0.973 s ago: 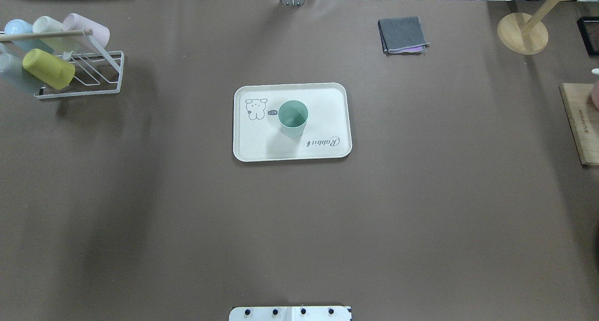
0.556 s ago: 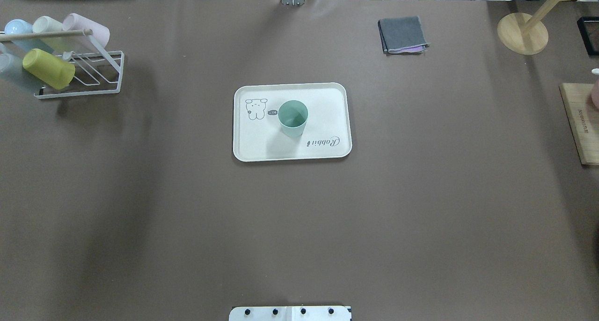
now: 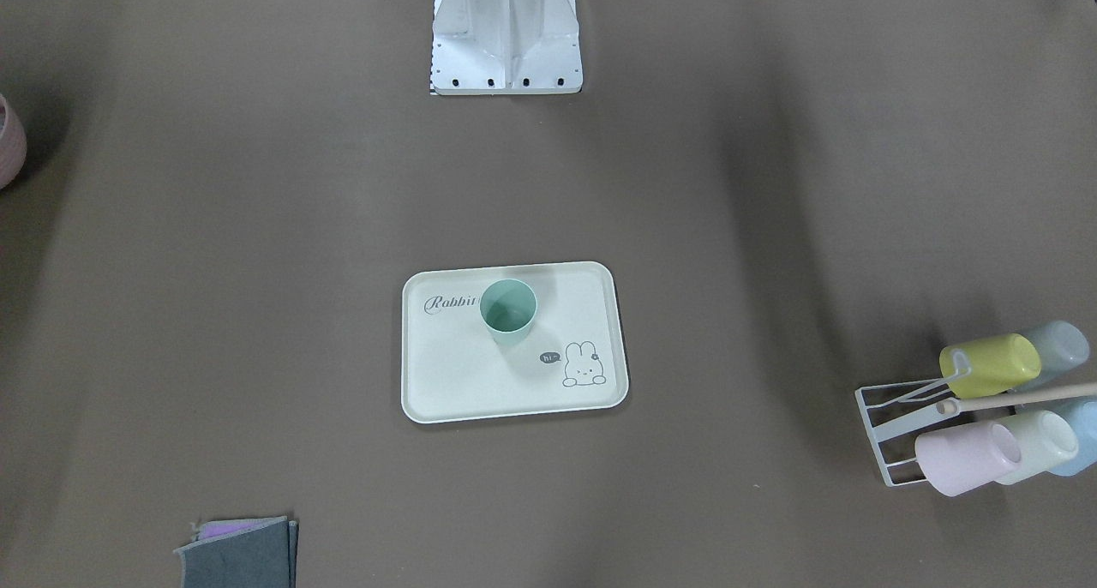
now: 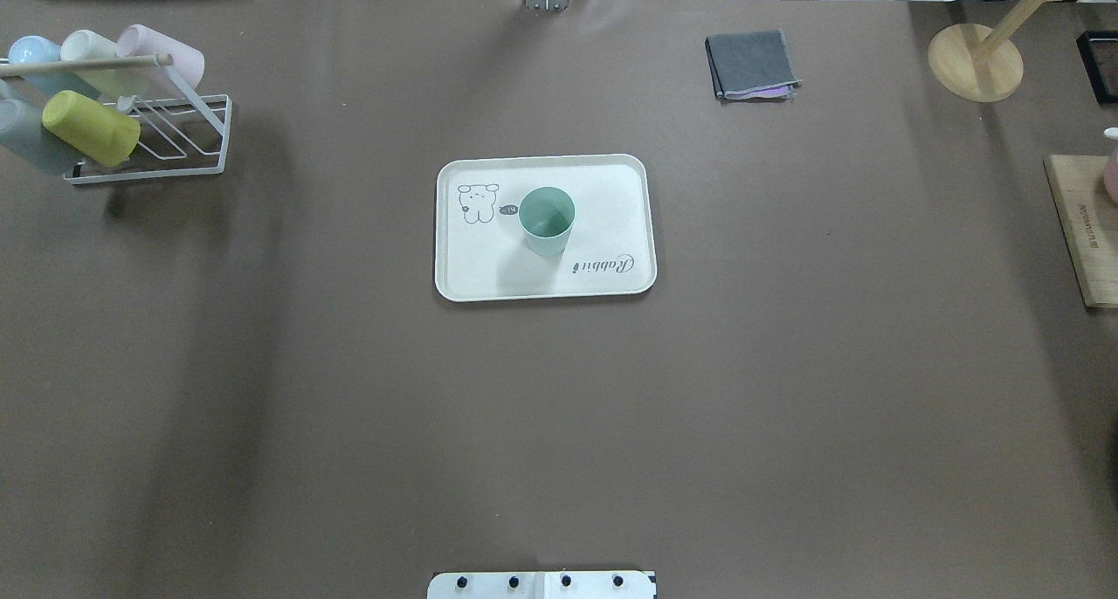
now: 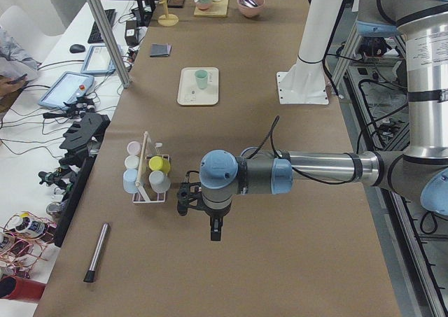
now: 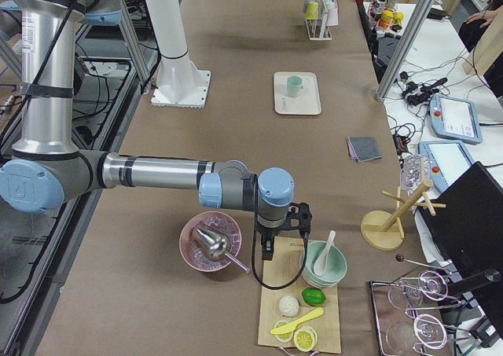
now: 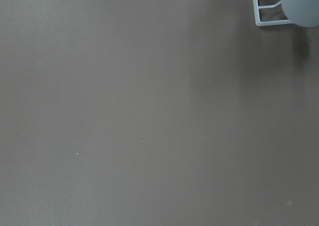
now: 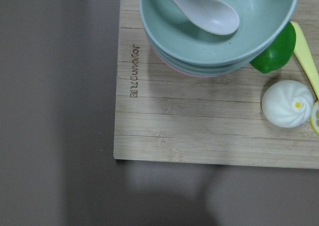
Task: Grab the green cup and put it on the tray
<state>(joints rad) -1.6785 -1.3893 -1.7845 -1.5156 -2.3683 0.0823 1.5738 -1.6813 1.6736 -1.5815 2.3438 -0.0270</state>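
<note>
cup: green cup (image 4: 547, 219) upright, mouth up, standing on the tray (image 4: 611, 202), slightly toward 12 o'clock of tray centre in the overhead view; both grippers well apart from it.
tray marks: bunny drawing (image 4: 478, 203) at the cup's 9 o'clock, "Rabbit" script (image 4: 604, 265) at its 4 o'clock.
left arm: forearm level, wrist pointing down; left gripper (image 5: 215, 233) over bare table beside the cup rack (image 4: 162, 141), at the tray's 9 o'clock. Finger gap: wide open.
right arm: forearm level, wrist down; right gripper (image 6: 268, 254) over the wooden board (image 8: 199, 131) edge, beside the stacked bowls (image 8: 259, 16), at the tray's 3 o'clock. Finger gap: wide open.
</note>
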